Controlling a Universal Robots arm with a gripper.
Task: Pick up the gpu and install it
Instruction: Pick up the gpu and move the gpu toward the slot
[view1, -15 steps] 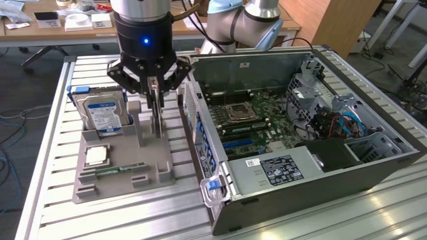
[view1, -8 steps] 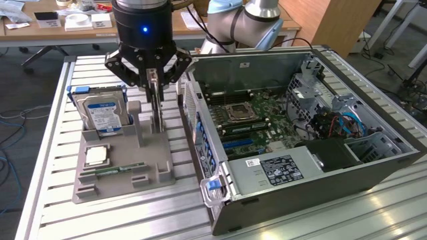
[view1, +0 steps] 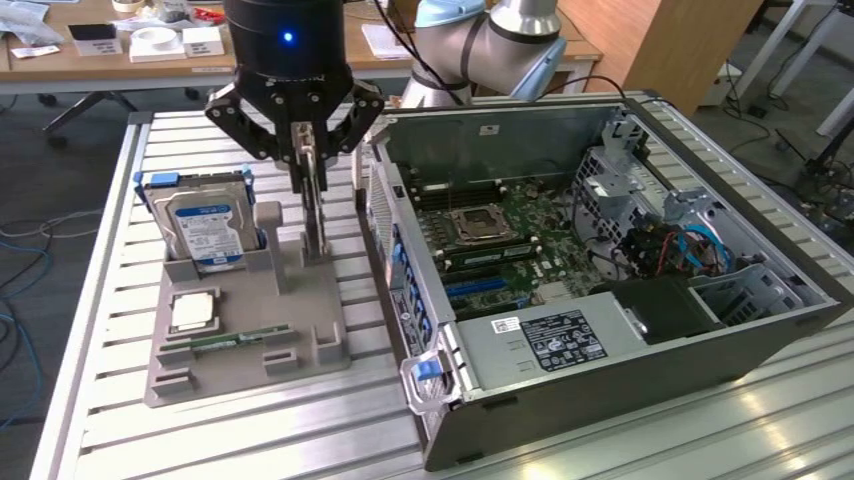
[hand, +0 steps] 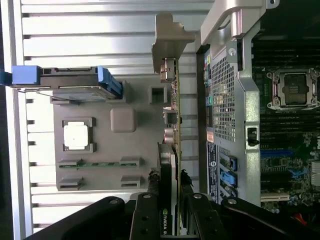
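Right now the gripper (view1: 308, 160), upper left of centre in the exterior view, is pinched on the upright gpu (view1: 316, 225) at its slot in the grey holder (view1: 240, 370). Pulled crooked, the card could bind there or clip the open computer case (view1: 641, 385) just beside it. Everything sits on a ribbed metal table (view1: 200, 440), with a cluttered wooden table (view1: 80, 62) behind.

Thin black-and-silver gpu (hand: 172, 131), upright on edge

Slatted metal table (view1: 200, 440): one grey parts holder (view1: 240, 375) at the exterior view's left; one open computer case (view1: 601, 385) just beside it, right.
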